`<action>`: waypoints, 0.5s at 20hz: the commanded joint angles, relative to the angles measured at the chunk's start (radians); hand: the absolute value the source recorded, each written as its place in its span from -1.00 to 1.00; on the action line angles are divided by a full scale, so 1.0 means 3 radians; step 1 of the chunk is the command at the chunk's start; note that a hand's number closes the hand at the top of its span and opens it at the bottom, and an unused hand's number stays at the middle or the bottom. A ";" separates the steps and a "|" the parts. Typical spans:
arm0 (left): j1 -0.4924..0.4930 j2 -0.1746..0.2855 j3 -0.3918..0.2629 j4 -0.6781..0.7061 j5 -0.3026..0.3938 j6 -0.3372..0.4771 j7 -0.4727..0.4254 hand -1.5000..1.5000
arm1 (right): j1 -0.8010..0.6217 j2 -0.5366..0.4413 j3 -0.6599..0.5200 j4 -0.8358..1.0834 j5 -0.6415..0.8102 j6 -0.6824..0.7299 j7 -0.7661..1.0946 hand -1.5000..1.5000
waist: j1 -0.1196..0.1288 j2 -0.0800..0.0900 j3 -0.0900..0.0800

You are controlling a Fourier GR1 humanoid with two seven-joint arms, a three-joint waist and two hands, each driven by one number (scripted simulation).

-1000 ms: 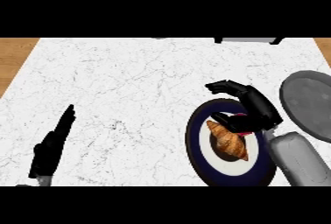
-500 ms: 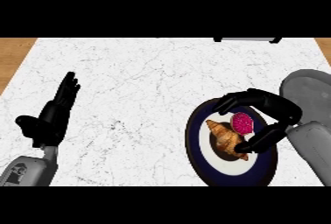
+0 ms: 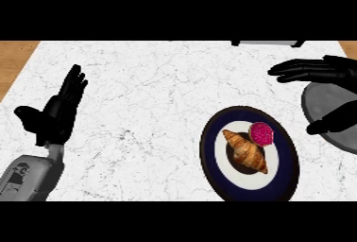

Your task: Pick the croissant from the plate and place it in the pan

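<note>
The setting is a kitchen: a white marble counter point(image 3: 160, 85) carries a dark-rimmed plate point(image 3: 209, 156) with a croissant point(image 3: 245, 151) at the near right, and a grey pan point(image 3: 327, 99) at the right edge.

The left hand point(image 3: 54, 111) is plain black, with long slim fingers point(image 3: 73, 84) and a short, thick thumb point(image 3: 26, 118) at its side. Below its palm a narrow grey wrist point(image 3: 54, 152) widens into a rounded grey forearm point(image 3: 26, 177) whose shell carries darker patches. The right hand point(image 3: 324, 71) is the same black, with thick, round-tipped fingers and slightly glossy highlights on top.
</note>
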 commanded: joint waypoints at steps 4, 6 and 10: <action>-0.0103 -0.0059 0.0036 0.0106 -0.0041 0.0020 0.0050 0.00 | -0.0584 -0.0214 0.0242 0.0203 0.0296 0.0525 -0.0578 -1.00 | -0.0026 -0.0020 -0.0011; 0.0043 -0.0099 0.0025 0.0071 -0.0054 0.0001 -0.0047 0.00 | -0.0550 -0.0200 0.0270 0.0193 0.0346 0.0386 -0.0656 -1.00 | -0.0053 -0.0030 -0.0010; -0.0131 -0.0078 0.0114 0.0202 -0.0049 -0.0044 0.0036 0.00 | -0.0697 0.0124 0.0452 0.0060 0.0494 0.0113 -0.0386 -1.00 | -0.0072 -0.0033 -0.0012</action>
